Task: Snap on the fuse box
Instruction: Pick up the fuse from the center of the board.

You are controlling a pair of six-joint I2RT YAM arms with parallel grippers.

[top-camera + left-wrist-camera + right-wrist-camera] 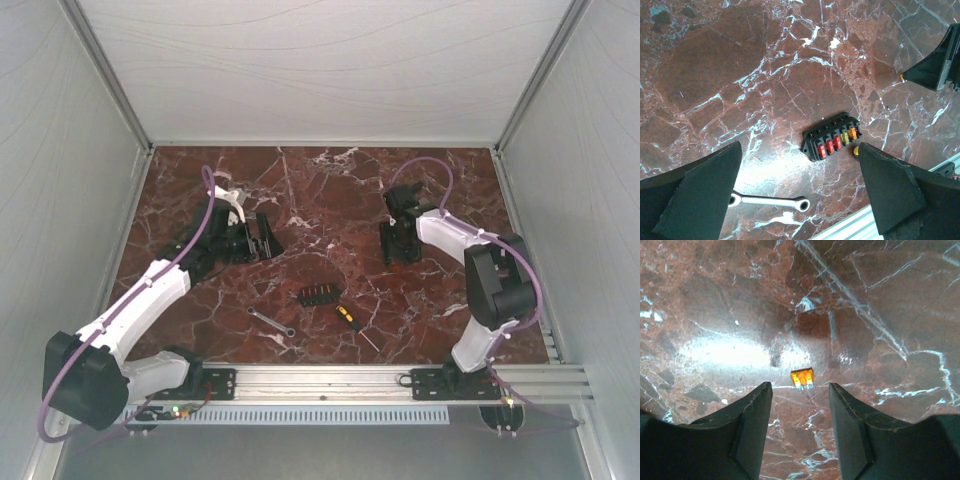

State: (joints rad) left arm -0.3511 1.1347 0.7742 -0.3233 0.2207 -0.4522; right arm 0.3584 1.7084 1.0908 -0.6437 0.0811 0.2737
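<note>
orange fuse (802,378) sits before the half-parted right tool (800,386); left tool (799,147) gapes wide, both empty.

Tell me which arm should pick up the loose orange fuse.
Right. The right gripper hangs over the orange fuse lying on the table, jaws apart with the fuse showing between them. The left gripper, wide open, faces the fuse box and wrench instead.

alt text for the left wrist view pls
A small black fuse box with a row of red and orange fuses lies on the red marble table, framed between the wide-open fingers of the left gripper. A silver wrench lies nearer the camera, lower left.
</note>
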